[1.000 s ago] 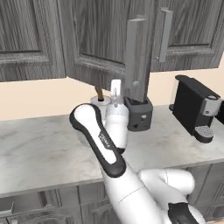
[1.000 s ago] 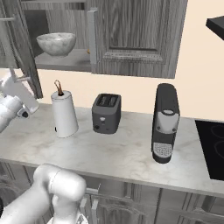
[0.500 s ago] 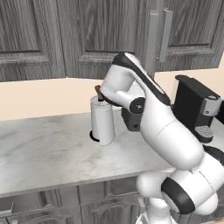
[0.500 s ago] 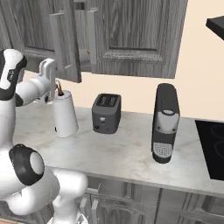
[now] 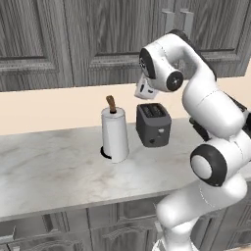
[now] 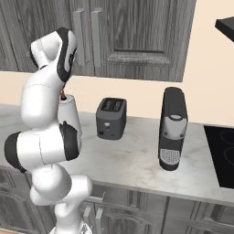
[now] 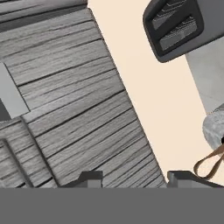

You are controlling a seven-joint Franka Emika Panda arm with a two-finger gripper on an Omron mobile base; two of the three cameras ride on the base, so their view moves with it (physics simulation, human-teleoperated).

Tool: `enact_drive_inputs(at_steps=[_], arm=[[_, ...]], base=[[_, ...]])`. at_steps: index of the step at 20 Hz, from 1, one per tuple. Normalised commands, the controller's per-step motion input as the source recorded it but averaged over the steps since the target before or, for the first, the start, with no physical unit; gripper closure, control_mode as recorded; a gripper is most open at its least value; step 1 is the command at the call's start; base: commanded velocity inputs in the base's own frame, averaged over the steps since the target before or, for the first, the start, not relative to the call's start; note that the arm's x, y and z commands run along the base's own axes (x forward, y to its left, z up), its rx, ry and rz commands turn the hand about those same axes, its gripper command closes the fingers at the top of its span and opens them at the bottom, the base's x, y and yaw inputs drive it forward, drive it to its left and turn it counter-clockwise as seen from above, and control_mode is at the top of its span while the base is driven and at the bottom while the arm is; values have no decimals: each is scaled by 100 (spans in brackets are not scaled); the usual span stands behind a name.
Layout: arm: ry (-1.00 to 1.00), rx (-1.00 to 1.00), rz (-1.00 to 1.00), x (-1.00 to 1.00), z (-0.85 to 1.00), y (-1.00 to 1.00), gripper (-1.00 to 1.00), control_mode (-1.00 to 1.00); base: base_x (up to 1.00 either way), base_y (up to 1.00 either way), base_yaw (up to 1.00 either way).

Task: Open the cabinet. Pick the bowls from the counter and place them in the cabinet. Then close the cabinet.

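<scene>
The cabinet (image 5: 117,34) hangs over the counter (image 5: 54,171) with both doors shut, its two bar handles (image 6: 87,41) side by side. The bowls are hidden from view. My arm is raised, and the gripper (image 5: 145,89) hangs just below the cabinet's lower edge, above the toaster. In the hand view the gripper (image 7: 136,178) is open with nothing between its fingertips (image 7: 89,177), and it faces the cabinet door (image 7: 74,96) and the beige wall.
A paper towel roll (image 5: 114,135) and a dark toaster (image 5: 153,125) stand on the counter below the hand. A black coffee machine (image 6: 172,128) stands further right, with a cooktop (image 6: 221,153) beyond it. Grey lower drawers and doors (image 6: 151,212) run under the counter.
The cabinet door that stood open a second ago, with a bowl showing on the shelf, has swung shut. The arm has risen and the hand has come off the door.
</scene>
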Motion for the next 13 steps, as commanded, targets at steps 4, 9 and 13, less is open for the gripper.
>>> enact_drive_inputs(at_steps=[4,9,13], arm=[[35,6,-8,99,49,43,-100,-100],[32,4,-10,66,40,46,-100,-100],[15,3,-14,18,9,42,-100,-100]], base=[[0,0,0],[0,0,0],[0,0,0]])
